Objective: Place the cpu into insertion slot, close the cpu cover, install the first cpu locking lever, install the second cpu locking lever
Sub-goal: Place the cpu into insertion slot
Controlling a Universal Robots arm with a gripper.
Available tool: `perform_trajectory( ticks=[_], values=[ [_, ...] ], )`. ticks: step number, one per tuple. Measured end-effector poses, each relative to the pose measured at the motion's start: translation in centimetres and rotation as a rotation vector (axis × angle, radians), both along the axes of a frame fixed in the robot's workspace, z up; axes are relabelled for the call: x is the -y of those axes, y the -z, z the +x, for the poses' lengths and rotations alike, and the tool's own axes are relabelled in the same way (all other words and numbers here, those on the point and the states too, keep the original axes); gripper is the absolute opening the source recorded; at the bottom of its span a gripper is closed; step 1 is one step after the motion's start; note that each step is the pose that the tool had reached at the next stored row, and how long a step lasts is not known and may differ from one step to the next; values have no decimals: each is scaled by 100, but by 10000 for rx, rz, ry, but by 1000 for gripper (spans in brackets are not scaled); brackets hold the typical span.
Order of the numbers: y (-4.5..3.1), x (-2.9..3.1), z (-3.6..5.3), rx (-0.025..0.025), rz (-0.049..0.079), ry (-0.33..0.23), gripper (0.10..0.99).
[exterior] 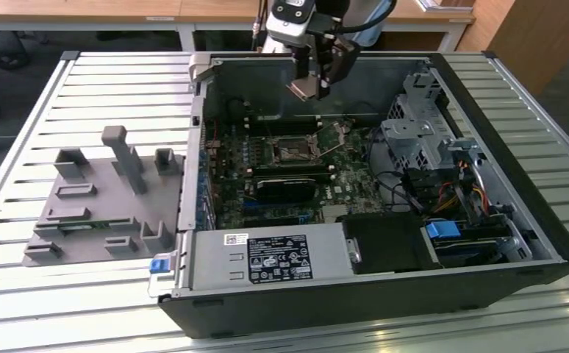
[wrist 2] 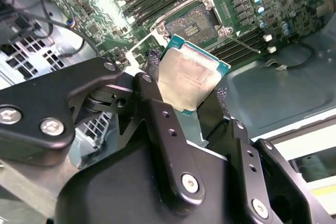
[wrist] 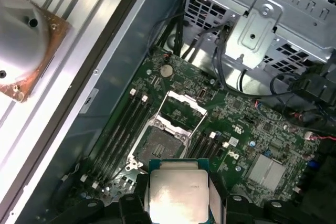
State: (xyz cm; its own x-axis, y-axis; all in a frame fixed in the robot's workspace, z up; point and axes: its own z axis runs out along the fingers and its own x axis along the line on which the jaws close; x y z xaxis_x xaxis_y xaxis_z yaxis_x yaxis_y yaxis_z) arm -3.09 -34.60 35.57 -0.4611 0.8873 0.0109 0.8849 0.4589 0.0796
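**Cpu gripped above the uncovered socket**

In the exterior view, the black open-sided computer case (exterior: 363, 301) lies on the slatted metal table (exterior: 117, 73). It holds the green motherboard (exterior: 348, 195), a grey power supply box (exterior: 265, 259) and a silver drive cage (exterior: 417, 140). My arm comes down over the case's far wall. My pincer (exterior: 310, 87) hangs above the board, clamped on the small flat square cpu with a dull silver-beige metal top (exterior: 301, 90). The small square black insertion slot (exterior: 290, 151) sits below, well apart.

In the second wrist view, my black fingers (wrist 2: 155, 103) squeeze the tilted cpu (wrist 2: 191, 74) from two sides. The slot (wrist 2: 197, 22) lies uncovered beyond it, with the thin silver cpu cover frame (wrist 2: 137, 51) flipped up beside it.

In the first wrist view, the cpu (wrist: 178, 195) sits in my pincer (wrist: 178, 205), near the slot (wrist: 160, 142) but not touching. The cover (wrist: 185, 102) stands raised off it.
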Motion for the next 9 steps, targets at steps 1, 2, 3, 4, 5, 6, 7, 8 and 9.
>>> perform_trajectory(
  ticks=[1,2,3,4,5,6,7,8,9],
  values=[
    [1,0,0,0,-3,134,537],
    [2,0,0,1,-6,270,537],
    [3,0,0,0,-10,417,537],
    [4,0,0,0,-15,556,537],
    [4,0,0,0,-19,694,537],
    [5,0,0,0,-23,828,537],
    [6,-1,0,0,-27,959,537],
    [7,-1,0,0,-30,1085,537],
    [7,-1,0,0,-34,1211,537]
  ],
)
